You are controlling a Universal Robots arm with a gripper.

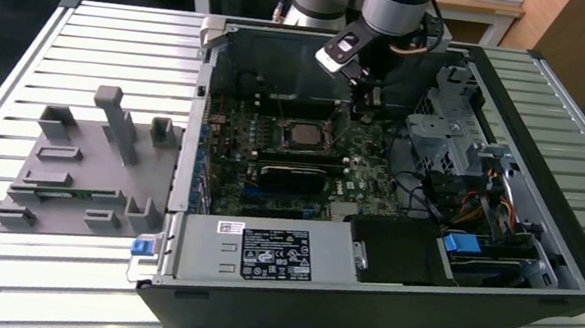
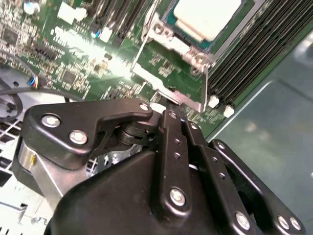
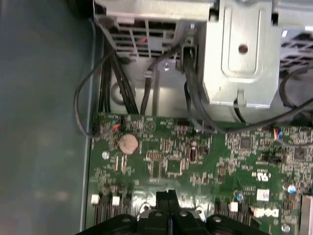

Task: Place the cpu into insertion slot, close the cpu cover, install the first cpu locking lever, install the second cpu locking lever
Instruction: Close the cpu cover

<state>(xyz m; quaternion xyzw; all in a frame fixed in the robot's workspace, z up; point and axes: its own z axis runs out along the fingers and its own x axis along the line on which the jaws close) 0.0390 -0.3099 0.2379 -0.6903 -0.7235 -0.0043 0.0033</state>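
1. My hand [image 2: 170, 116] is low inside the computer case [image 1: 386, 311]. Its fingers [image 3: 163, 199] are pinched narrow, with nothing visible between them in both wrist views.
2. The cpu [image 2: 208, 17] lies flat in the insertion slot [image 1: 283, 133] on the green circuit board [image 3: 171, 161]. Its pale face shows bare beside the raised cpu cover [image 2: 171, 41].
3. The cover looks still open, so I judge the work is at closing the cover. A bright metal strip along the cover's near edge may be a lever; I cannot tell.
4. My tips sit just beside that edge. Touching or apart: unclear.
5. To do this well, I should press slowly with closed tips, follow the cover's arc, stay off the memory slots [image 2: 244, 54], and watch that the cover comes down flat.
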